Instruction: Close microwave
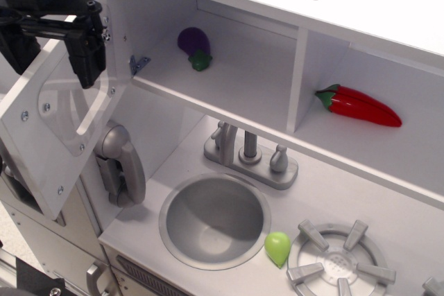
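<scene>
Setting: a child's play kitchen, white painted board, seen from above at close range.
Evidence:
- round grey sink set in the counter, with a grey tap behind it;
- moulded grey stove burner to the right of the sink;
- grey toy phone hung on the side wall;
- open shelf holding a purple toy eggplant and a red toy chili pepper;
- small green toy fruit between sink and burner.
</scene>
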Controlling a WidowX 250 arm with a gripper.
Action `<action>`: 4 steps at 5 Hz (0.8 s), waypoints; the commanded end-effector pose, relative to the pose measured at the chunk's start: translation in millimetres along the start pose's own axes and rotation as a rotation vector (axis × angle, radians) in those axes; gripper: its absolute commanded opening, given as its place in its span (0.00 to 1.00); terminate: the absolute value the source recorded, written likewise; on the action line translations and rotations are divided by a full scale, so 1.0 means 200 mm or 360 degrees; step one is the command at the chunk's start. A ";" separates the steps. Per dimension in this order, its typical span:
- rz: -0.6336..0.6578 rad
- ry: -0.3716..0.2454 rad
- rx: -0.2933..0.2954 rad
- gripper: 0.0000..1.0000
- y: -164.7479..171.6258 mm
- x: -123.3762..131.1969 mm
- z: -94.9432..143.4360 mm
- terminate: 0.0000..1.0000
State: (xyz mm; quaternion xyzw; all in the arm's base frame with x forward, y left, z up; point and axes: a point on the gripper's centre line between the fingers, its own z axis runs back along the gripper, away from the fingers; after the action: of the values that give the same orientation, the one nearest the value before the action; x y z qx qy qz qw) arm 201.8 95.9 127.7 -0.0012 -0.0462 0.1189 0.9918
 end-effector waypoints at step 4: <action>-0.0003 0.0101 -0.0251 1.00 -0.62 0.08 0.12 0.00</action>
State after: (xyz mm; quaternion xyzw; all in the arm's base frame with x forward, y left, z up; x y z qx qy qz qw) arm 243.3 -26.0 143.7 -0.0849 -0.0079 0.1126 0.9900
